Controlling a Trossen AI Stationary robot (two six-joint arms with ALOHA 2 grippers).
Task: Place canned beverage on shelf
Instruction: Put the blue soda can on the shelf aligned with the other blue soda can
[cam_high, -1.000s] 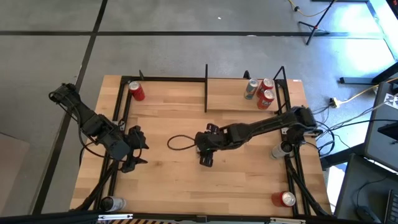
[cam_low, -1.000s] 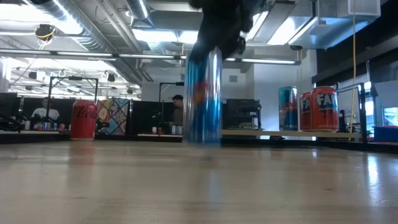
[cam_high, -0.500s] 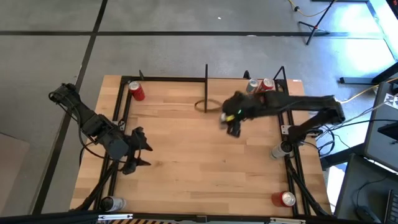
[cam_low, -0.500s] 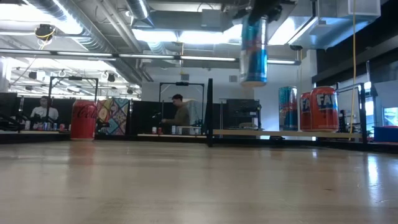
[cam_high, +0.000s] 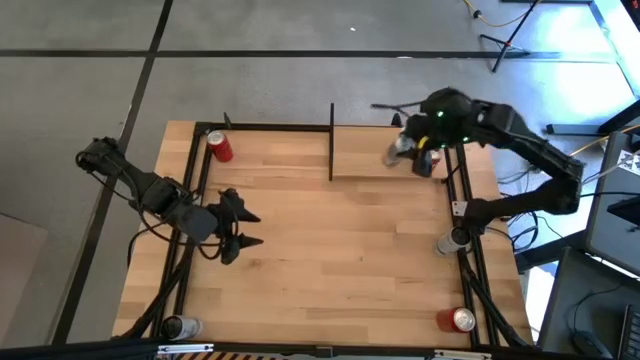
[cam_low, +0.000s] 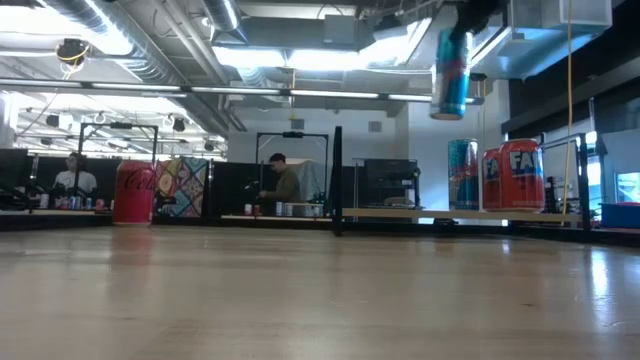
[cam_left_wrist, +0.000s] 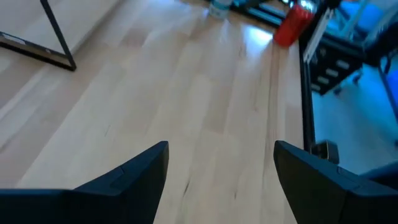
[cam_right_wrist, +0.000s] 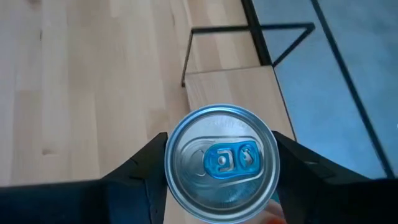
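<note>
**Low view: blue can rides high above the shelf, placement still to come**

Low view catches the right arm's jaws (cam_low: 452, 22) clamped on the blue can (cam_low: 451, 74), which hangs upright in the air, clear of the boards below. Directly beneath and just to one side of the jaws stand three cans already on the shelf (cam_low: 400, 213): a blue-and-silver can (cam_low: 462, 174) and two orange cans (cam_low: 512, 174). From above, the right arm reaches out over the shelf's far corner, its jaws above that cluster of cans, against the black rod frame. The right wrist camera looks straight down the jaws at the held can's silver lid and blue tab, with the small light-wood shelf board (cam_right_wrist: 230, 87) showing past it.

The pickup and the carry look finished; the lowering and the release are what remain. By the look of it the can must come down onto bare board beside its neighbours without knocking them, and the free space near the three standing cans seems tight.

The left arm's jaws (cam_high: 245, 228) stand apart and carry nothing, waiting over the wooden surface (cam_high: 330, 260) well away from the shelf. A red cola can (cam_high: 220, 146) sits far across from the right jaws at the other back corner. More cans wait at the near edge of the surface, among them a red can (cam_high: 460, 320) and a silver can (cam_high: 180, 326).
</note>
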